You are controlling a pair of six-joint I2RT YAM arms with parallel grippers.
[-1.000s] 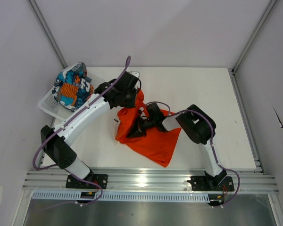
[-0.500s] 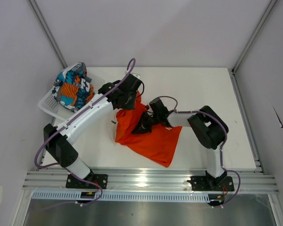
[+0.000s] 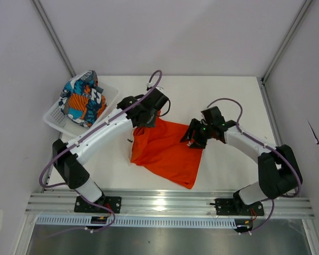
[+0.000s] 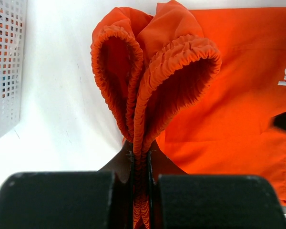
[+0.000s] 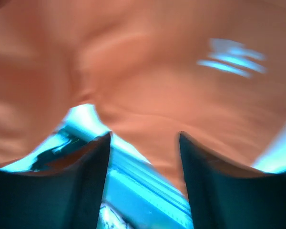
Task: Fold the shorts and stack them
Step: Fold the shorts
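Note:
The plain orange shorts (image 3: 167,151) lie spread on the white table, their waistband bunched at the upper left. My left gripper (image 3: 148,118) is shut on that elastic waistband (image 4: 148,95); the gathered orange folds run down between its fingers (image 4: 126,191). My right gripper (image 3: 192,139) hovers over the right edge of the shorts with its jaws open and nothing between them; orange cloth (image 5: 148,71) fills its blurred view. The patterned shorts (image 3: 82,98) sit heaped in the white mesh basket (image 3: 56,118) at the far left.
The basket's perforated wall (image 4: 7,67) shows at the left of the left wrist view. An aluminium rail (image 3: 170,204) runs along the table's near edge. Grey walls close in the table at the back and sides.
My right gripper has let go of the orange cloth, opened and swung right to the shorts' right edge. The left gripper held the waistband nearly in place; the shorts now lie flatter.

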